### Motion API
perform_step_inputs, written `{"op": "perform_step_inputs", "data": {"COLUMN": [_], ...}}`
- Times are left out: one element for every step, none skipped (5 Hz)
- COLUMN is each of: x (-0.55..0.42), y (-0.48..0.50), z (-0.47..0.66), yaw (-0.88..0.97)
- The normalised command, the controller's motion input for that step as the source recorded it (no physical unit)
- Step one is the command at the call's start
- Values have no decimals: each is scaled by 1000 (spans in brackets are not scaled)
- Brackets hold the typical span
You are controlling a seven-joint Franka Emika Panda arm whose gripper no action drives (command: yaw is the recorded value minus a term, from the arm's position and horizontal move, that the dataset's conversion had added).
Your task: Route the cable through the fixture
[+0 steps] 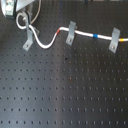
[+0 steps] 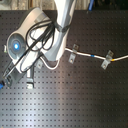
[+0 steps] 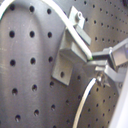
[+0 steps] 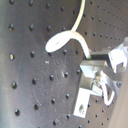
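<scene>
The cable (image 1: pixel 50 41) runs through two clips (image 1: pixel 71 33) and reaches the third clip (image 1: pixel 30 39). Fingers (image 3: pixel 102 62) pinch the cable beside it, over the desk (image 1: pixel 65 90).

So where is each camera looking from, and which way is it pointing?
First exterior view: high up, looking down on the board; three clips, the cable, arm only at the top corner.
Second exterior view: overhead; the arm fills the top left.
First wrist view: on the gripper, close to a fixture; a gripper finger shows.
Second wrist view: same, from another side.
Both exterior views share cable and clips.
</scene>
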Motion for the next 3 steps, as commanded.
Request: {"op": "perform_step_inputs", "data": {"x": [-136,-167,-79], "y": [160,206,108], "z": [176,257,298], "yaw": [111,134,0]}}
